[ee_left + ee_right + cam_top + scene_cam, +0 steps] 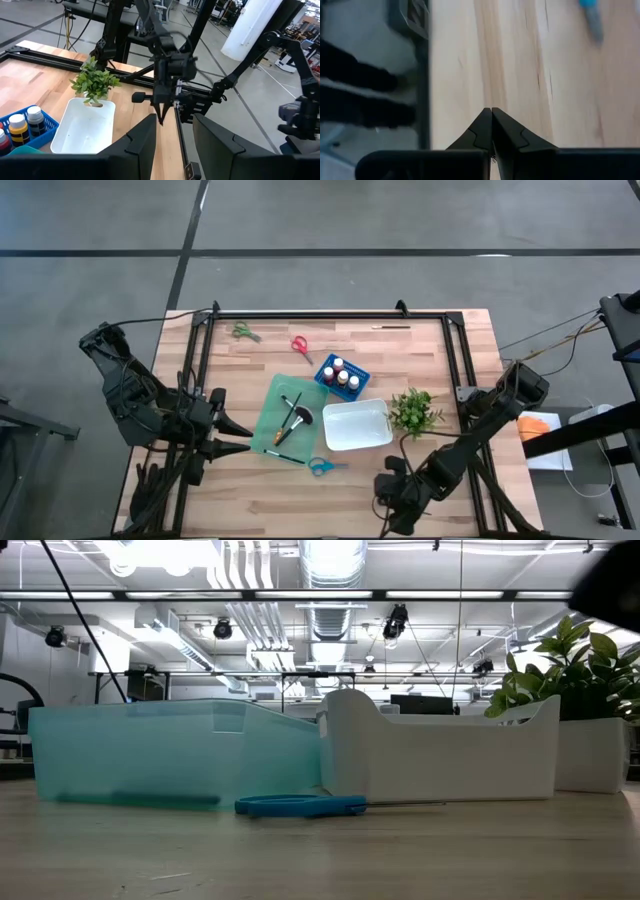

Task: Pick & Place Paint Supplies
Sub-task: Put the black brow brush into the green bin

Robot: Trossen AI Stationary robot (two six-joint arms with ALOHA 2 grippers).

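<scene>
Paint supplies are sitting mid-table: dark-handled brushes lying in the teal tray, capped paint bottles standing in the blue basket at its 1 o'clock, blue scissors lying flat at its 5 o'clock, red scissors and green scissors toward 12. No readable labels or writing are showing. Right gripper is hanging pinched closed and empty over bare wood at the table's 5 o'clock; left gripper is waiting at 8 o'clock, fingers apart, empty.

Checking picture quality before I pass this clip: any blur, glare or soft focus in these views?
Right wrist view: streaked motion blur over the table and the blue scissors. Low view: ceiling lights glare at top; the plant and a dark shape in the corner look soft. High view: even light, faint shadows. Left wrist view: mostly sharp.
</scene>
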